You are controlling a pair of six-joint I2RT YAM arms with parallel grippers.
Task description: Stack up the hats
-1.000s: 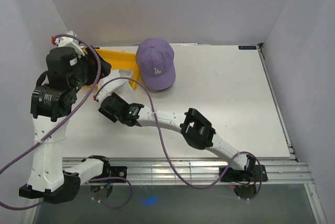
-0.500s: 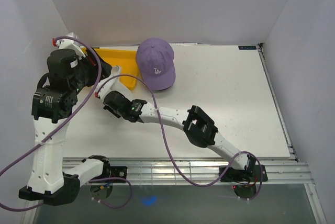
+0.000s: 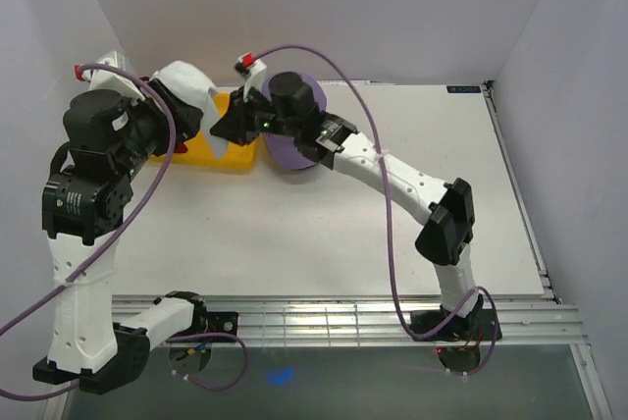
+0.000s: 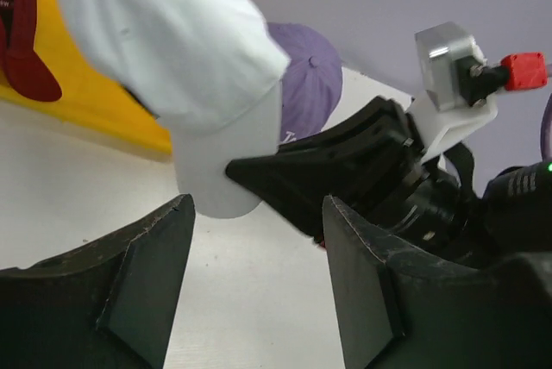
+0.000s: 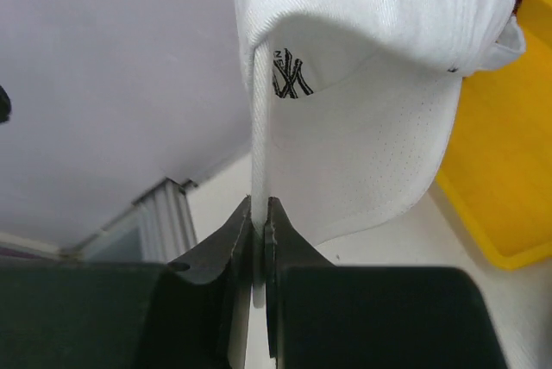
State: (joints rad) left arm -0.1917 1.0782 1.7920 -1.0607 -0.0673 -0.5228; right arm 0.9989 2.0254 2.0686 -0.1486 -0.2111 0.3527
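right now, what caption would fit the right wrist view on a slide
Right end effector pinching the brim of the white NY cap, yellow tray beside it.

Your right arm (image 3: 402, 180) reaches from its base at the near right diagonally across to the far left, elbow bent. The right gripper (image 5: 259, 207) has its jaws pinched tight on the brim of the white fabric baseball cap (image 5: 371, 136). Your left arm (image 3: 78, 243) stands tall at the left, and the left gripper (image 4: 257, 205) faces the right one, jaws spread wide and holding nothing.
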